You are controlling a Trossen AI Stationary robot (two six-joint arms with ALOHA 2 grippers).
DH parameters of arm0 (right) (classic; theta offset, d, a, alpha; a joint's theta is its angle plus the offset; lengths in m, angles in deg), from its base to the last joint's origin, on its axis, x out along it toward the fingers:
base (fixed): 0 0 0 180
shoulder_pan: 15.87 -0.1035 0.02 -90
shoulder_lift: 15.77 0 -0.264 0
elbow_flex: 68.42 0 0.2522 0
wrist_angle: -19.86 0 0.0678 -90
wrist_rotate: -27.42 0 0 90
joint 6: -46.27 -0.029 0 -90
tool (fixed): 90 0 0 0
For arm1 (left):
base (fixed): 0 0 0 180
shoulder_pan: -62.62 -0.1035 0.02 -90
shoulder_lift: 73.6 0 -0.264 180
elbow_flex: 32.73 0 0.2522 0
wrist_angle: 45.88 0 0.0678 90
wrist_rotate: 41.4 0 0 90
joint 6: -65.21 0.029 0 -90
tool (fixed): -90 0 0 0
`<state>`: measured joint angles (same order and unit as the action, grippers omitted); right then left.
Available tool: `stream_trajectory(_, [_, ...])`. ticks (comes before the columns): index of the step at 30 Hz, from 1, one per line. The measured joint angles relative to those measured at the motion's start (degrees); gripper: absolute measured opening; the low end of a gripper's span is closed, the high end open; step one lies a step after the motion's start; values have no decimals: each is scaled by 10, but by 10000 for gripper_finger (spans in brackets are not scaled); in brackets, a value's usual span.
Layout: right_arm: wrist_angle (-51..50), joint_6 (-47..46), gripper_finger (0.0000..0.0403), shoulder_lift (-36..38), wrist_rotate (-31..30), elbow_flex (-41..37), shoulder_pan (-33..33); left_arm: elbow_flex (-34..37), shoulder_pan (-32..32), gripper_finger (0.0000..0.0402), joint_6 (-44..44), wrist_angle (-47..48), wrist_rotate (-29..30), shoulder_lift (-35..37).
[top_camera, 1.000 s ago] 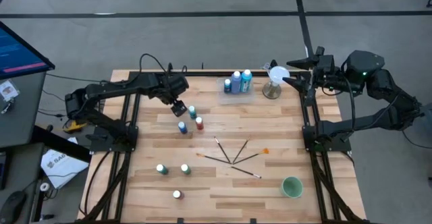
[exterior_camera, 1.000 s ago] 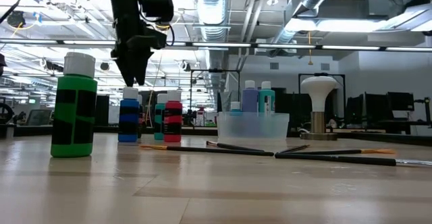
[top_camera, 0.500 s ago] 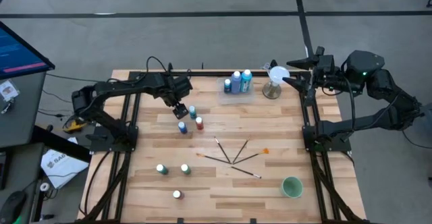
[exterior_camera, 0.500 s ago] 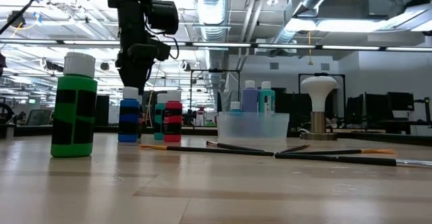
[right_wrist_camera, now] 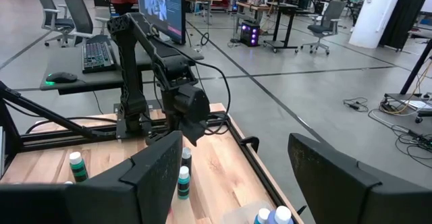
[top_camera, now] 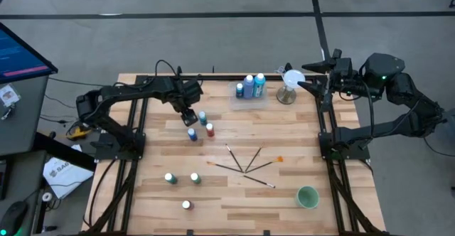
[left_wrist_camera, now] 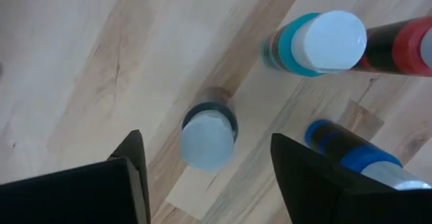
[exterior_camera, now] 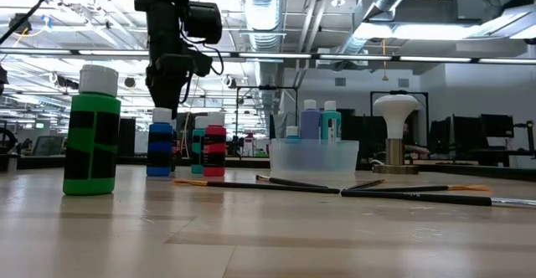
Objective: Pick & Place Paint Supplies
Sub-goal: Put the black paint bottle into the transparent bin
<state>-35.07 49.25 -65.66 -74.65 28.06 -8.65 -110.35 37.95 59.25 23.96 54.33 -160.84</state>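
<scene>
Since a second ago the left gripper has lowered a little above the white-capped bottle, fingers apart. Right gripper waits beyond the brushes, fingers wide.

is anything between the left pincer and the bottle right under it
Nothing visible: the left pincer sits open over the white-capped bottle, one finger either side. The teal bottle and blue bottle stand close beside it, outside the gap.
</scene>
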Motion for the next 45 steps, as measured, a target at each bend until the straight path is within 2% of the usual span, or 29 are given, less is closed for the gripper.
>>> stream_trajectory(11, [0,0,265,0,0,0,0,0,-28,151,23,-1,-13,0])
stream_trajectory(30, [0,0,265,0,0,0,0,25,-31,145,27,-33,-22,0])
stream_trajectory(45, [0,0,265,1,0,0,0,29,-44,22,42,-36,-32,0])
